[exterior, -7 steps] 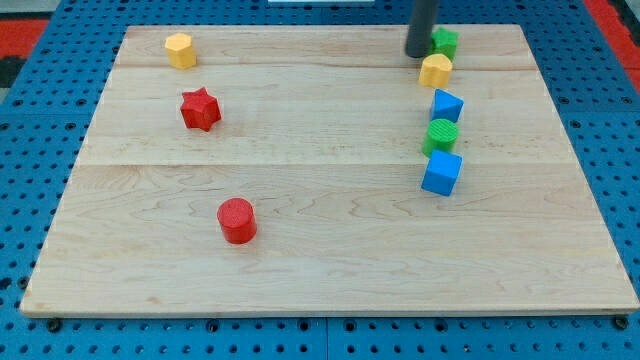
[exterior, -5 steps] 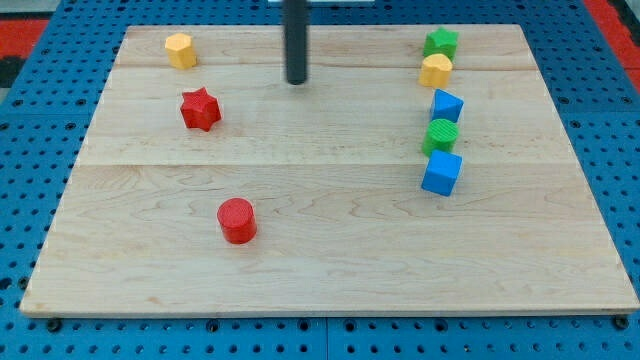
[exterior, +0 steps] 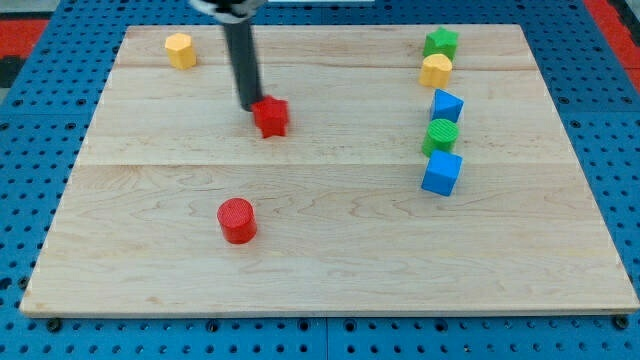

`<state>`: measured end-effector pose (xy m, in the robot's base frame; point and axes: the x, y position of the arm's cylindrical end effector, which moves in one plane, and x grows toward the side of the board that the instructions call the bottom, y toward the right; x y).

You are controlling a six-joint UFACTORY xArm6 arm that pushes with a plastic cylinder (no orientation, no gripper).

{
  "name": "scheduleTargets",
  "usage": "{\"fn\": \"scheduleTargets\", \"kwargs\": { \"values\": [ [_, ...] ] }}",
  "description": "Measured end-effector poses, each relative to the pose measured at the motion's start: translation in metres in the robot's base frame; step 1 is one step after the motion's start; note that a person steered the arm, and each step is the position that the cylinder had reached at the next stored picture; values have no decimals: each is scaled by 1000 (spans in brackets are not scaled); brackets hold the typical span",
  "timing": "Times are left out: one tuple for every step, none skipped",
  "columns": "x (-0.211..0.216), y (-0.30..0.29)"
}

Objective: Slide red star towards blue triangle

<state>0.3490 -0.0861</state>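
Note:
The red star (exterior: pixel 271 117) lies on the wooden board (exterior: pixel 330 260), left of centre in the upper half. My tip (exterior: pixel 249 105) touches its upper left side. The blue triangle (exterior: pixel 446 104) lies far to the view's right, in a column of blocks near the board's right edge, at about the same height as the star.
The right column holds a green block (exterior: pixel 441 43), a yellow block (exterior: pixel 436 70), a green cylinder (exterior: pixel 441 134) and a blue cube (exterior: pixel 441 173). A yellow hexagon (exterior: pixel 180 50) sits at the top left. A red cylinder (exterior: pixel 237 220) lies below the star.
My tip swept from the top right across to the left and reached the red star. The star has slid to the right from its earlier place.

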Motion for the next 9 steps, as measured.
{"fn": "scheduleTargets", "kwargs": {
  "values": [
    [28,-67],
    [14,-2],
    [10,67],
    [63,10],
    [47,80],
    [-7,107],
    [-25,130],
    [-34,100],
    [-59,107]
  ]
}}
